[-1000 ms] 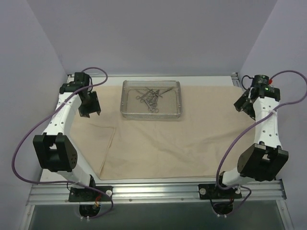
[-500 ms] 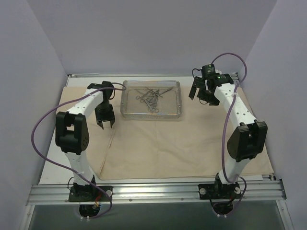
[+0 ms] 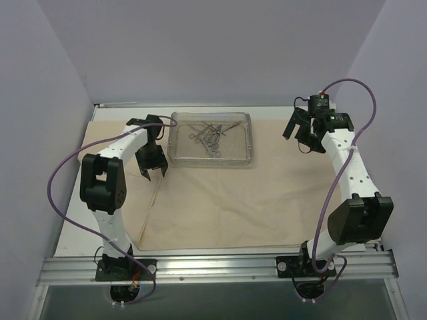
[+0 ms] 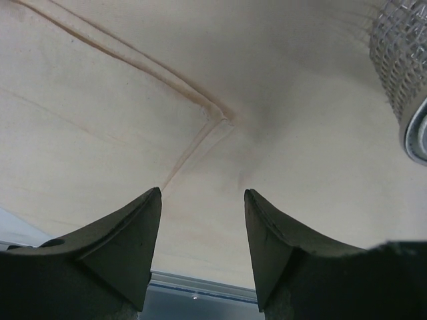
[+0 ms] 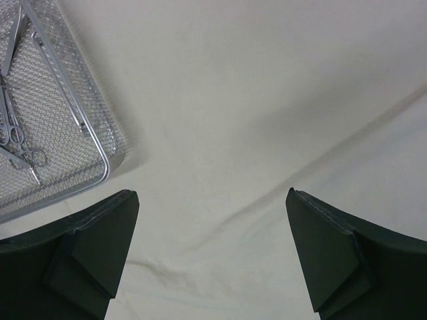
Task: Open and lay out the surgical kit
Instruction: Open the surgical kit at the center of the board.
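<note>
The beige cloth wrap [image 3: 267,193] lies spread open over the table. The silver wire-mesh tray [image 3: 245,160] stands on its far middle part, with several thin steel scissors and forceps [image 3: 208,135] heaped inside. My left gripper [image 3: 154,174] is open and empty, low over the cloth just left of the tray, above a folded corner seam [image 4: 217,120]; the tray's corner [image 4: 400,60] shows at that view's right. My right gripper [image 3: 303,142] is open and empty above the cloth [image 5: 267,100] right of the tray [image 5: 107,163], whose instruments [image 5: 20,143] show.
The cloth's left part is folded back, leaving a flap edge [image 3: 152,200] running toward the near side. Bare white table [image 3: 73,220] shows on the left. A metal rail [image 3: 213,267] runs along the near edge. Purple cables loop off both arms.
Both arms swung inward from the table's sides to the tray. In the last half second the left gripper dropped slightly toward the cloth and the right gripper shifted right, away from the tray.
</note>
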`<control>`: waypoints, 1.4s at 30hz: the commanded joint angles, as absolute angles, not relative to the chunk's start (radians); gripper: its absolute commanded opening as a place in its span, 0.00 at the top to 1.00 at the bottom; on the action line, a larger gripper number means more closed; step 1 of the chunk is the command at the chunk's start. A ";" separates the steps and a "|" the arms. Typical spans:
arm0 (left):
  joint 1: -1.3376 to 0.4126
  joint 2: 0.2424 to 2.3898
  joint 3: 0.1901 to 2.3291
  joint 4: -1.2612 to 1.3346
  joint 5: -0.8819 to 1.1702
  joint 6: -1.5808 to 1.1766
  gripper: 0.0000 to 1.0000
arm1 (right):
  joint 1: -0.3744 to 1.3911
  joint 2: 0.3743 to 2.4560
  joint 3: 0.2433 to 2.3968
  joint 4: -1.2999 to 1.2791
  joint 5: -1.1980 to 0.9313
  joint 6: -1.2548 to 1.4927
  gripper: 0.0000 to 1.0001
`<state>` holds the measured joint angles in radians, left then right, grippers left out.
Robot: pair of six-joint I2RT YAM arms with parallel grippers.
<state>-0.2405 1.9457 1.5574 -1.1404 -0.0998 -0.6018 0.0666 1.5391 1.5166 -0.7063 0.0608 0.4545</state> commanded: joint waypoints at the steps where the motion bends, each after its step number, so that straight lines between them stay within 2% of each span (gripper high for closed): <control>1: -0.242 1.976 1.555 -1.085 -0.093 -0.641 0.38 | 0.020 1.493 1.491 -0.715 0.026 0.434 0.00; 16: -0.213 2.074 1.574 -1.049 -0.156 -0.655 0.42 | 0.008 1.477 1.459 -0.718 0.011 0.437 0.00; 22: -0.173 2.077 1.565 -1.028 -0.164 -0.652 0.55 | 0.005 1.482 1.457 -0.718 0.011 0.437 0.00; 29: -0.156 2.077 1.571 -1.011 -0.160 -0.637 0.84 | 0.006 1.493 1.463 -0.715 -0.028 0.440 0.00; 31: -0.156 2.072 1.580 -1.019 -0.169 -0.629 0.97 | 0.006 1.493 1.463 -0.712 -0.029 0.437 0.00; 38: -0.130 1.907 1.556 -1.115 -0.239 -0.629 0.98 | 0.061 1.577 1.560 -0.713 -0.051 0.390 0.00; 41: -0.066 1.716 1.502 -1.206 -0.316 -0.638 0.98 | 0.162 1.665 1.656 -0.701 -0.105 0.403 0.00; 42: -0.042 1.592 1.465 -1.241 -0.328 -0.638 0.98 | 0.219 1.687 1.681 -0.700 -0.126 0.410 0.00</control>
